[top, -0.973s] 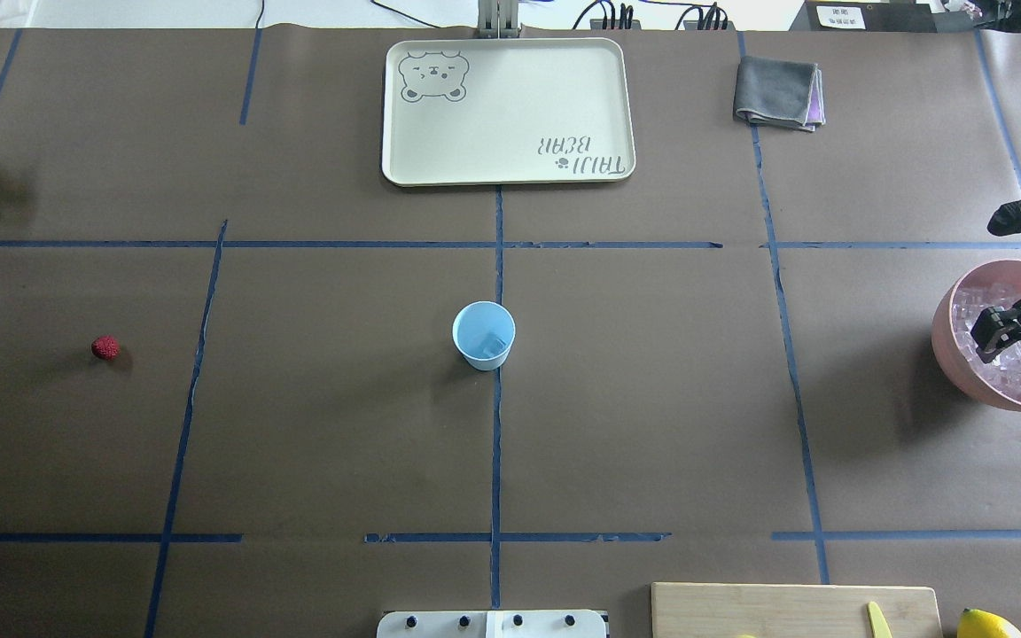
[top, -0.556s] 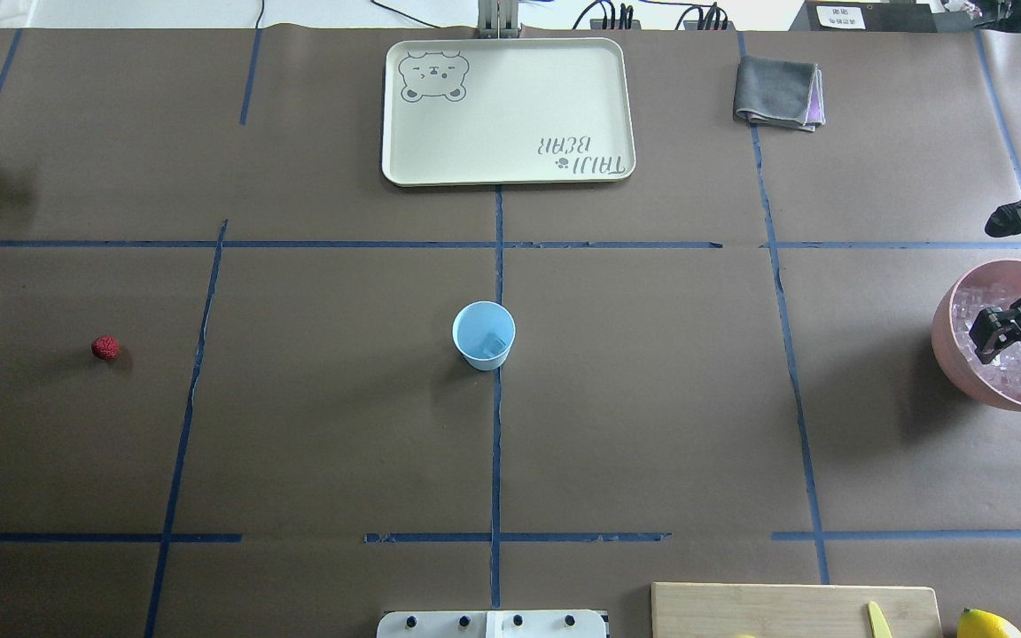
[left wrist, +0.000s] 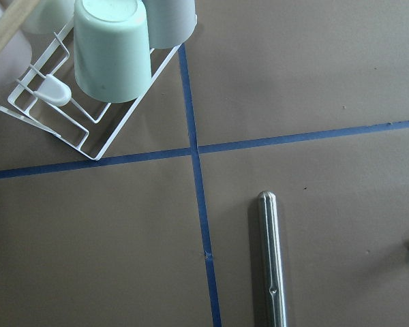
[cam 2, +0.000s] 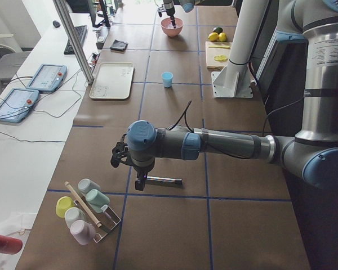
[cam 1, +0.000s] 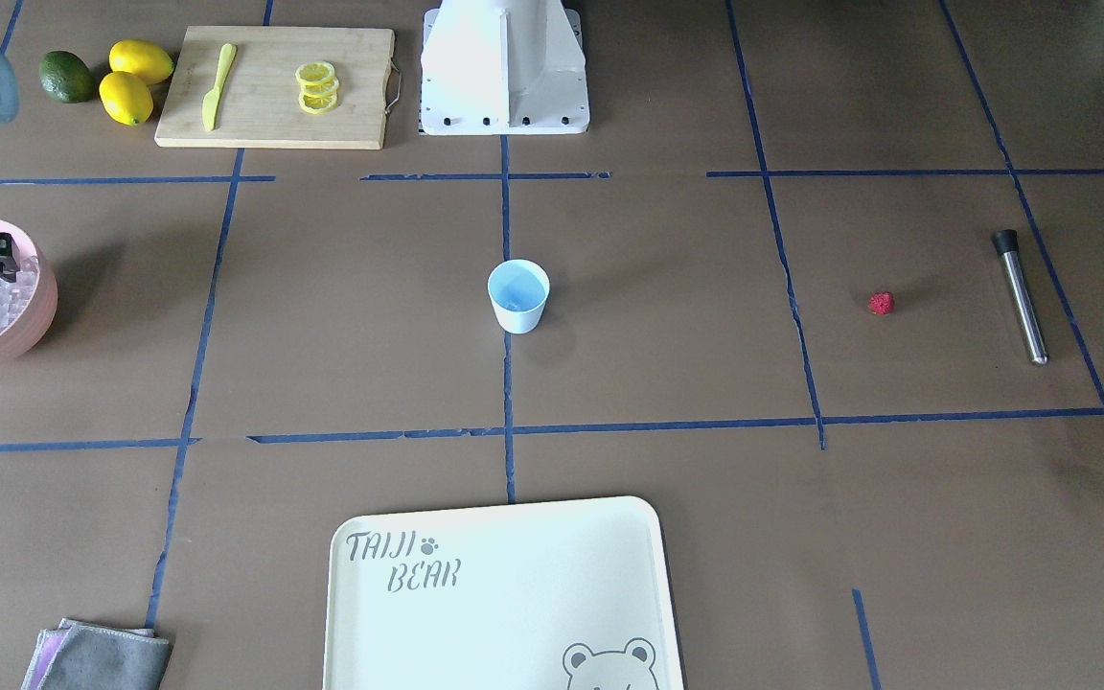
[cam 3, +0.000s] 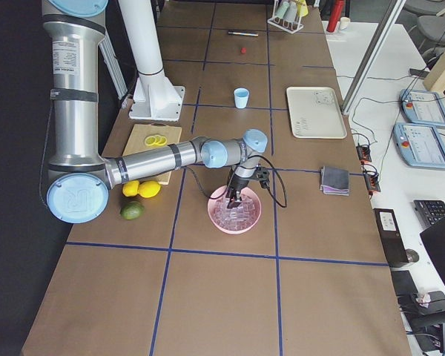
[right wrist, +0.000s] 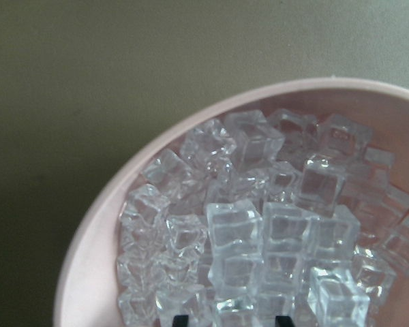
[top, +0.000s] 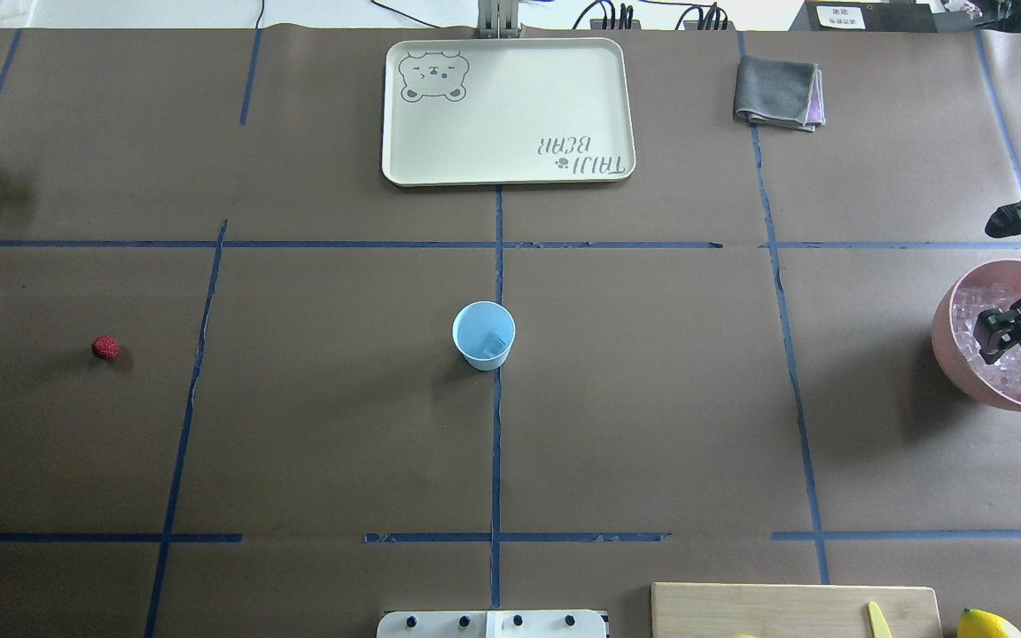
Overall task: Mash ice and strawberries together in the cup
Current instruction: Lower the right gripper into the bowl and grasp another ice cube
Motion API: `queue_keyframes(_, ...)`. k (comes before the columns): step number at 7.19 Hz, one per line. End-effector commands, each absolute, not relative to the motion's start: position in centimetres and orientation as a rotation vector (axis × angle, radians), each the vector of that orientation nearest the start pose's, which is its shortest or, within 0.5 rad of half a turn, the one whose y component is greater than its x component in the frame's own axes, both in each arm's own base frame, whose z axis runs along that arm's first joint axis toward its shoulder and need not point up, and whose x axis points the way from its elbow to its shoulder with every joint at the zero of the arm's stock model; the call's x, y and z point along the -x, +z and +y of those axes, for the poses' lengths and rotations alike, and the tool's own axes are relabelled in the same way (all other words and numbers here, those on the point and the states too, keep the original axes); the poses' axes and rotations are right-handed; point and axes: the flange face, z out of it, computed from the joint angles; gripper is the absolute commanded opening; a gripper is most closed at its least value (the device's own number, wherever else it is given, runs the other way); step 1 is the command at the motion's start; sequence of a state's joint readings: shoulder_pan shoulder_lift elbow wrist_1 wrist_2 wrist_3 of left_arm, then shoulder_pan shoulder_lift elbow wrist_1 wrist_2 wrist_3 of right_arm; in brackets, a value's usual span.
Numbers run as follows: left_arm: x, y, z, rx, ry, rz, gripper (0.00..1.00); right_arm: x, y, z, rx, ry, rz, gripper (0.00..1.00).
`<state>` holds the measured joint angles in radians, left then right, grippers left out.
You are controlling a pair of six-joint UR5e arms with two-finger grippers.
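The right claw [top: 1014, 337], tips apart, dips into the ice [right wrist: 259, 231] in the pink bowl [top: 945, 350] at 3 o'clock, the cup [top: 484, 335] stands mid-surface, the strawberry [top: 105, 347] lies toward 9 o'clock, and the left claw is wide open.

The tray [cam 1: 533, 594] carries the words "TAIJI BEAR" beside a small paw sign; in the overhead view they stand upside down.
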<state>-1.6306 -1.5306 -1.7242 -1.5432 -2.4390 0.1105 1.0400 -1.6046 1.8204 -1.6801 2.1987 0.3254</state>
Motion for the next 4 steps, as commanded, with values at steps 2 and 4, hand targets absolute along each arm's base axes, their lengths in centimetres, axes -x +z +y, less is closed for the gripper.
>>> queue_keyframes(2, 8.6, 59.8, -47.4, -0.153, 0.083, 0.858, 1.0, 17.5, 56.9, -44.9, 0.151, -0.258, -0.622, 0.02)
queue_keyframes(4, 8.6, 59.8, -47.4, -0.155, 0.084, 0.858, 1.0, 15.2, 51.6, -43.8, 0.084, -0.247, -0.655, 0.0)
